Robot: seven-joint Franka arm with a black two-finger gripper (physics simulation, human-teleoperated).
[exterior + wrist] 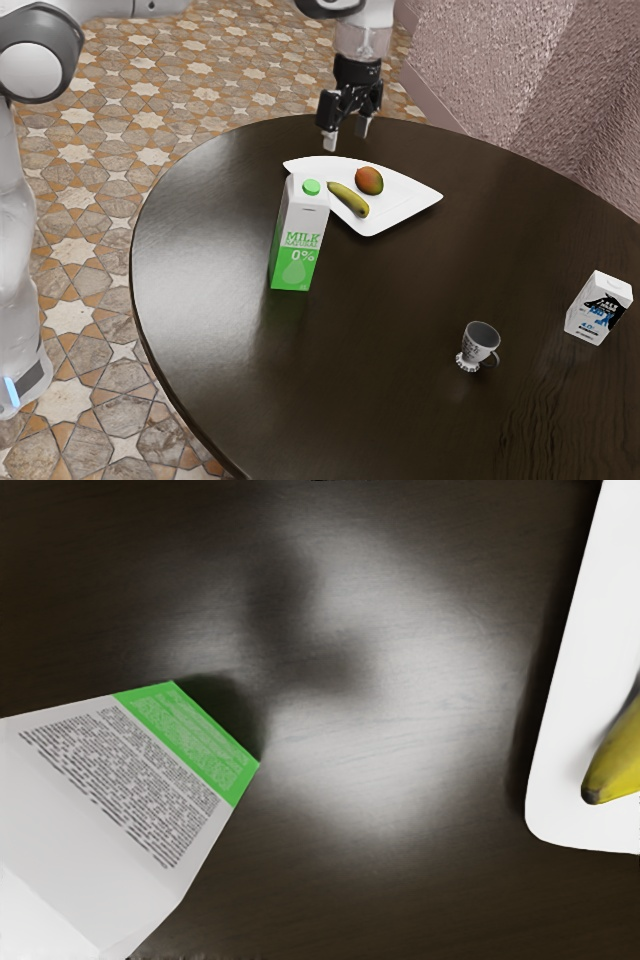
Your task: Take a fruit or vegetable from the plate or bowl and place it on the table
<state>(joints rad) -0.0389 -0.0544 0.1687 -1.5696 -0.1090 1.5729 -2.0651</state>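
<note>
Above the table's far edge in the exterior view, my gripper (pixel 346 136) stands open, its two fingertips apart with nothing between them. Just below it in that view lies the white plate (pixel 401 203), pointed at its ends. On the plate are a yellow banana (pixel 349 199) and a red-green mango (pixel 369 180), side by side. The wrist view catches part of the plate (pixel 568 780) and one dark-tipped end of the banana (pixel 613 763).
A tall green-and-white milk carton (pixel 300 235) stands close to the plate, partly overlapping it in the exterior view; the wrist view has the carton (pixel 120 810) too. Toward the exterior view's right on the dark table (pixel 420 290) are a patterned cup (pixel 477 345) and a small carton (pixel 599 308).
</note>
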